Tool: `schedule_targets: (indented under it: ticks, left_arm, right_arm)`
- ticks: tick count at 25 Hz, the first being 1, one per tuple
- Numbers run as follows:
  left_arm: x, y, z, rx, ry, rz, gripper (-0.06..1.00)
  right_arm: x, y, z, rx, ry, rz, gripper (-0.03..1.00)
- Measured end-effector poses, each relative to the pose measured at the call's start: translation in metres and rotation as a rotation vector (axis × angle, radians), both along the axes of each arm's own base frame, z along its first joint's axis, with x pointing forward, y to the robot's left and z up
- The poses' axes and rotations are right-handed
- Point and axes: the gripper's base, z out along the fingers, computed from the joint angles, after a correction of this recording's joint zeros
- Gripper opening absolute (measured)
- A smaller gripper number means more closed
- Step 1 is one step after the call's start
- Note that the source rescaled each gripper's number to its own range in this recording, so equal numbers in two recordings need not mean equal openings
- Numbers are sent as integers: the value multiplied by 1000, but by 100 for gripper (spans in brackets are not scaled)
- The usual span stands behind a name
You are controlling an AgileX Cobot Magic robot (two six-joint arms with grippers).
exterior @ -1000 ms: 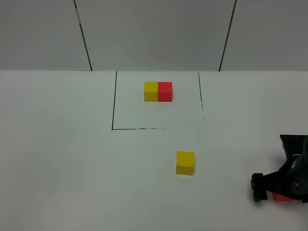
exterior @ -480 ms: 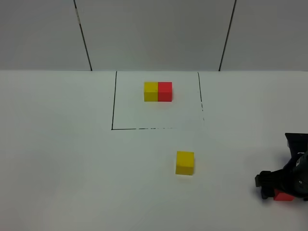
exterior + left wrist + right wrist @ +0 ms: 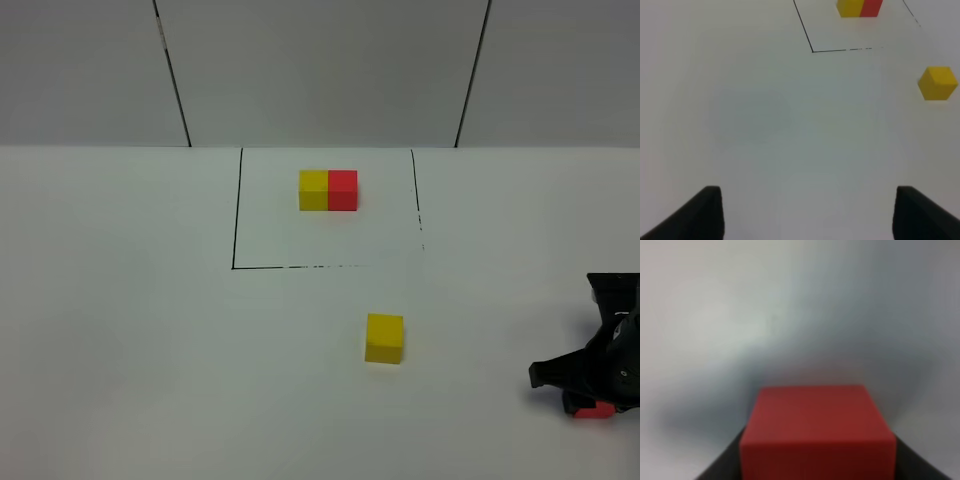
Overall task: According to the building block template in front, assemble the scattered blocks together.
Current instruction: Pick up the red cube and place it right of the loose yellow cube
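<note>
The building block template, a small yellow and red pair joined flush, sits inside a black outlined rectangle at the back; it also shows in the left wrist view. The loose yellow cube lies alone in front of the rectangle and shows in the left wrist view. My right gripper is low at the table's right edge, over the loose red cube, which is mostly hidden. In the right wrist view the red cube sits tight between the dark fingers. My left gripper is open and empty.
The white table runs back to a grey panelled wall. The left arm is out of the exterior view. The right arm's dark body sits at the frame's right edge.
My right gripper has shifted slightly to the right and settled lower around the red cube. The yellow cube and the template have not moved.
</note>
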Motion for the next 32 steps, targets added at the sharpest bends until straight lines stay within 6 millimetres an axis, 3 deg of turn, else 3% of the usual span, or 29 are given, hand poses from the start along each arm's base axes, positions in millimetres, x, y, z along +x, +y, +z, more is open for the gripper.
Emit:
schedule_targets:
  ticks: [3, 7, 12, 16, 21, 26, 32]
  left_arm:
    - [0, 0, 0, 0, 0, 0, 49]
    - [0, 0, 0, 0, 0, 0, 49]
    - [0, 0, 0, -1, 0, 0, 48]
    - [0, 0, 0, -1, 0, 0, 48]
    - [0, 0, 0, -1, 0, 0, 48]
    - [0, 0, 0, -1, 0, 0, 48]
    - [0, 0, 0, -1, 0, 0, 48]
  right_arm:
    - [16, 6, 29, -34, -33, 188, 1]
    - [36, 27, 69, -132, -80, 631, 1]
    - [47, 65, 85, -220, -87, 1119, 1]
    - [59, 94, 78, -253, -55, 1283, 1]
    - [73, 112, 55, -273, 42, 1361, 1]
    - [84, 124, 31, -257, 108, 1366, 1]
    - [85, 133, 19, -247, 107, 1309, 1]
